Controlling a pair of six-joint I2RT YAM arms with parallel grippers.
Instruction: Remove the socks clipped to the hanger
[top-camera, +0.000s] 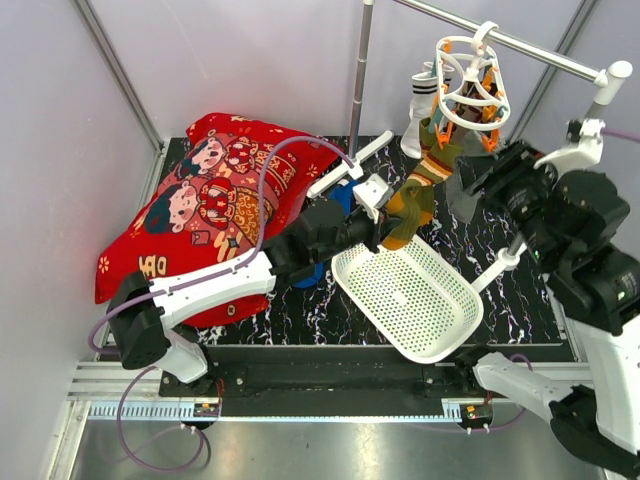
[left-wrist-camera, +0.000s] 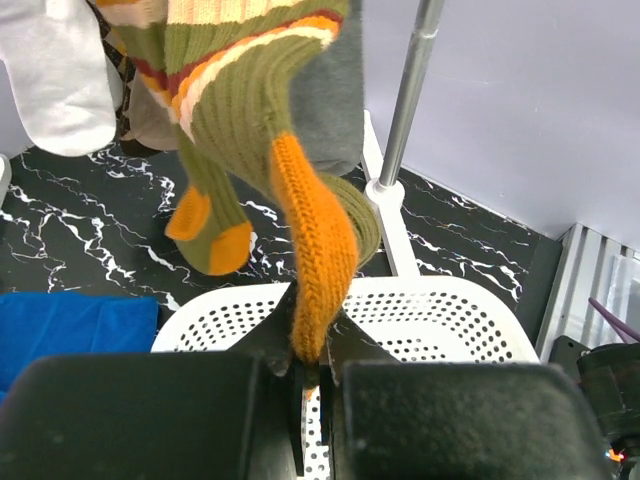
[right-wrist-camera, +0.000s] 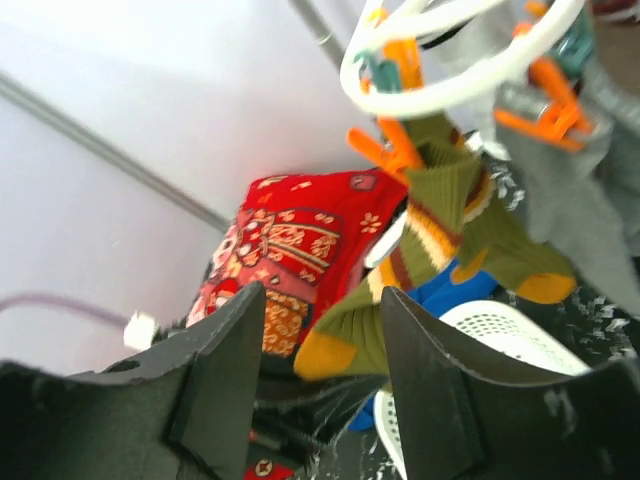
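Note:
The white ring hanger (top-camera: 470, 80) hangs from the rail at the back right, with orange pegs (right-wrist-camera: 400, 150) holding the socks. A white sock (top-camera: 418, 115), a grey sock (right-wrist-camera: 590, 220) and two olive-green socks with orange toes (top-camera: 425, 185) dangle from it. My left gripper (left-wrist-camera: 312, 370) is shut on the orange toe of one olive-green sock (left-wrist-camera: 310, 250), just above the basket. The other olive-green sock (left-wrist-camera: 215, 240) hangs free beside it. My right gripper (right-wrist-camera: 320, 300) stands open close under the hanger (right-wrist-camera: 450, 60), with nothing touching its fingers (right-wrist-camera: 430, 380).
A white perforated basket (top-camera: 410, 295) sits on the black marbled mat below the socks. A blue cloth (left-wrist-camera: 70, 330) lies to its left, and a red patterned cushion (top-camera: 210, 210) beyond that. The stand's upright pole (left-wrist-camera: 410, 100) rises just behind the basket.

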